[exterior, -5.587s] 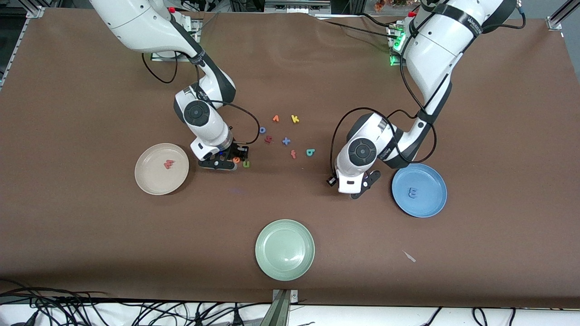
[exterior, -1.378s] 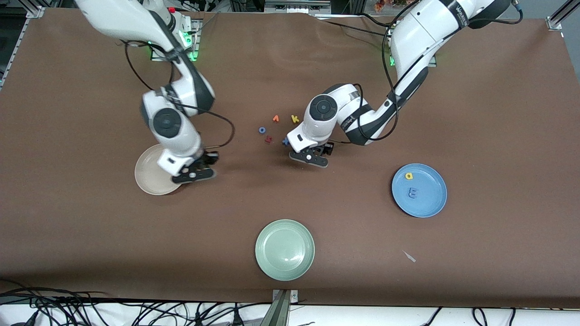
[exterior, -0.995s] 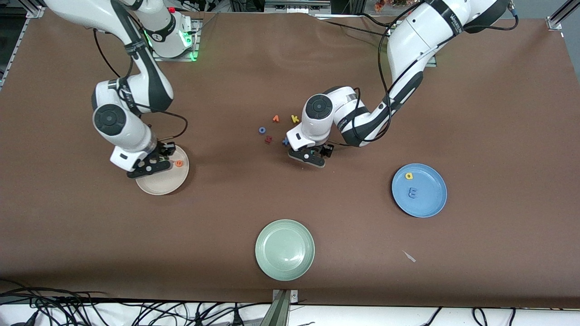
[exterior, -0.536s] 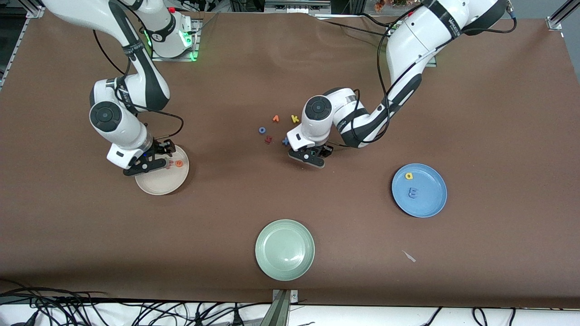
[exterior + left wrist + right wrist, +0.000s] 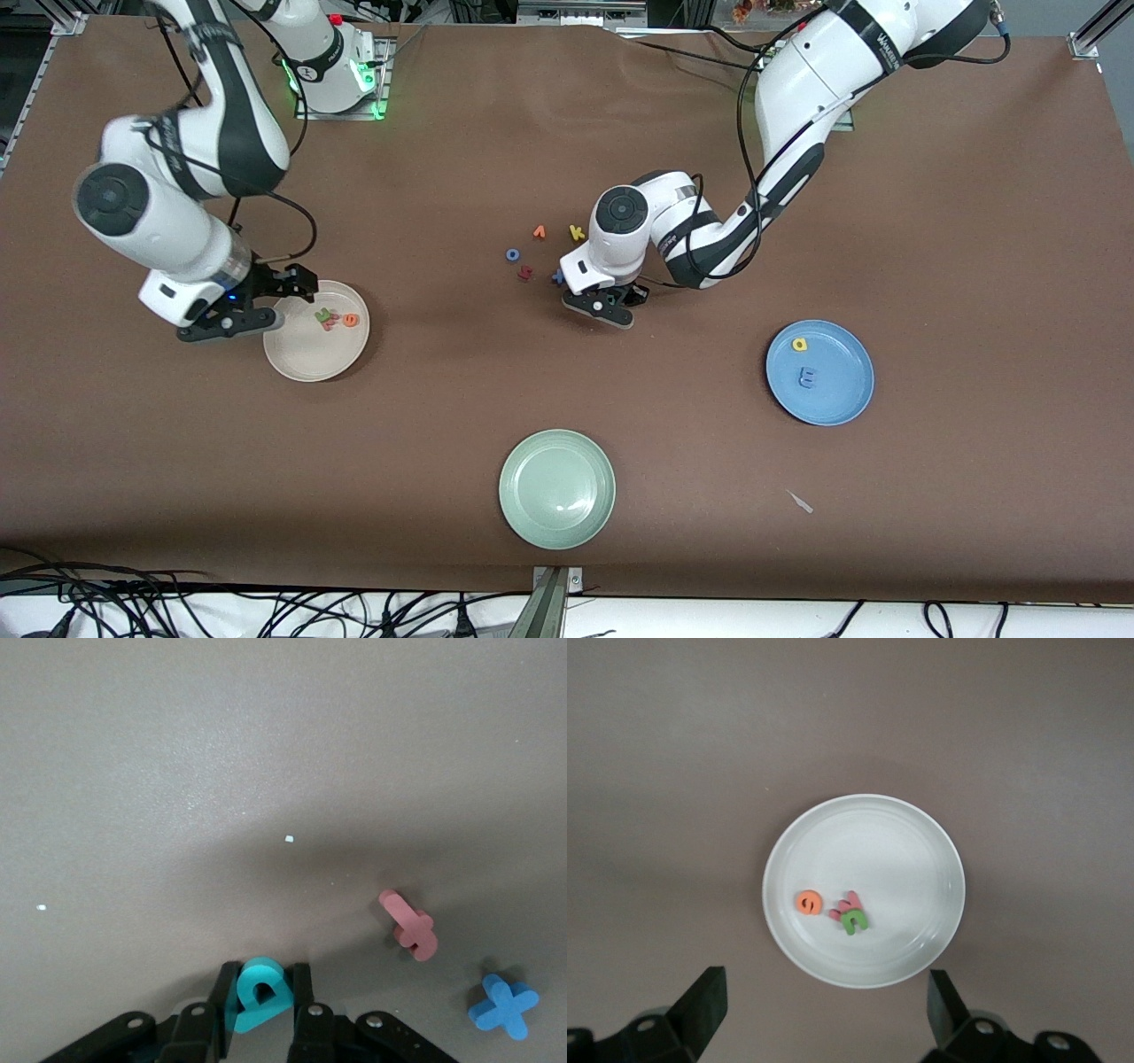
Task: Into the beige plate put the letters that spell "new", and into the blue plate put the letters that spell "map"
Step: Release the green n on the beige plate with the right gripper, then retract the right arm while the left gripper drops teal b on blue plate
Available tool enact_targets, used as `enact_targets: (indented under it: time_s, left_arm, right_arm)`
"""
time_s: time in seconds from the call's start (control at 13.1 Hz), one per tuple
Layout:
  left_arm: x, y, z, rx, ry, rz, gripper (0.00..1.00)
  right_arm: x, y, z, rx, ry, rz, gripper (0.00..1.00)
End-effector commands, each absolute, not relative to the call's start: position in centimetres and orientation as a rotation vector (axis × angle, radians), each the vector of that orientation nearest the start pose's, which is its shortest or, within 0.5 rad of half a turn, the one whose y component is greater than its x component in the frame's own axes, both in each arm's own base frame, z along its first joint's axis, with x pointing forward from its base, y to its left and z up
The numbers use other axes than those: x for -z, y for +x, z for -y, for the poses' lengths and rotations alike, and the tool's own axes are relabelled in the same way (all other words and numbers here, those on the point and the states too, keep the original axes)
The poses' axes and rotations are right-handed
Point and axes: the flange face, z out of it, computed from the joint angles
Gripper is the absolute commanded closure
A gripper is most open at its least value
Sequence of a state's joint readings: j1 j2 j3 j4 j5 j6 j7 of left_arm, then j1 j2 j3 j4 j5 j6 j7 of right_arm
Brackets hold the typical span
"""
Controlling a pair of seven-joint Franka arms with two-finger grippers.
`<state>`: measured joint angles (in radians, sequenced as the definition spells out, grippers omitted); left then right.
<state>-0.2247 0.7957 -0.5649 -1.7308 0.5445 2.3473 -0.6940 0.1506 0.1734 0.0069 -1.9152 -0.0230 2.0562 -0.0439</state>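
The left gripper [image 5: 259, 1014], low on the tabletop [image 5: 974, 221] among the loose letters, has its jaws pinching the small teal foam p [image 5: 259, 996] only by its edges, so it may slip free on the way to the bright blue round plate [image 5: 846, 399], while the right gripper [image 5: 824, 1010] hangs with jaws spread wide over the cream-beige plate [image 5: 912, 842], which holds the green n [image 5: 855, 921], salmon-pink w [image 5: 843, 904] and orange e [image 5: 807, 901].

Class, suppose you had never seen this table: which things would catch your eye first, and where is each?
Probably the beige plate toward the right arm's end, holding the orange e, pink w and green n, with the open right gripper above its edge. Next, mid-table, the left gripper, its fingers on either side of the teal p.
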Motion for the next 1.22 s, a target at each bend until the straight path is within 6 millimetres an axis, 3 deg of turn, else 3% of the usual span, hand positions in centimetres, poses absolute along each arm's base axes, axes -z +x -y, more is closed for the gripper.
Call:
enact_targets:
  time_s: [0.0, 0.15, 0.38, 0.61, 0.92, 1.07, 1.15]
  left_arm:
    - [-18.4, 49.5, 44.4, 0.024, -3.075, -0.597, 0.90]
    - [-20.2, 51.1, 43.0, 0.047, -3.057, -0.574, 0.90]
    - [-24.2, 55.8, 37.0, 0.025, -2.999, -0.590, 0.90]
    - [-25.9, 59.5, 30.7, 0.023, -2.993, -0.569, 0.90]
    - [-28.8, 64.4, 19.3, 0.021, -2.994, -0.591, 0.90]
    - [-28.5, 65.7, 14.0, 0.003, -2.995, -0.581, 0.91]
    - [-27.7, 65.8, 12.5, -0.020, -3.000, -0.581, 0.91]
  right_arm:
    - [-46.3, 57.8, -9.7, -0.041, -3.127, 0.275, 0.00]
    - [-50.8, 56.9, -9.5, -0.080, -3.123, 0.255, 0.00]
    - [-56.9, 56.8, -8.8, -0.116, -3.128, 0.240, 0.00]
    - [-58.2, 56.9, -8.7, -0.121, -3.128, 0.238, 0.00]
    - [-58.3, 57.0, -7.6, -0.116, -3.131, 0.221, 0.00]
    - [-59.4, 56.9, -7.5, -0.115, -3.142, 0.220, 0.00]
    - [-59.9, 56.7, -7.5, -0.132, -3.144, 0.220, 0.00]
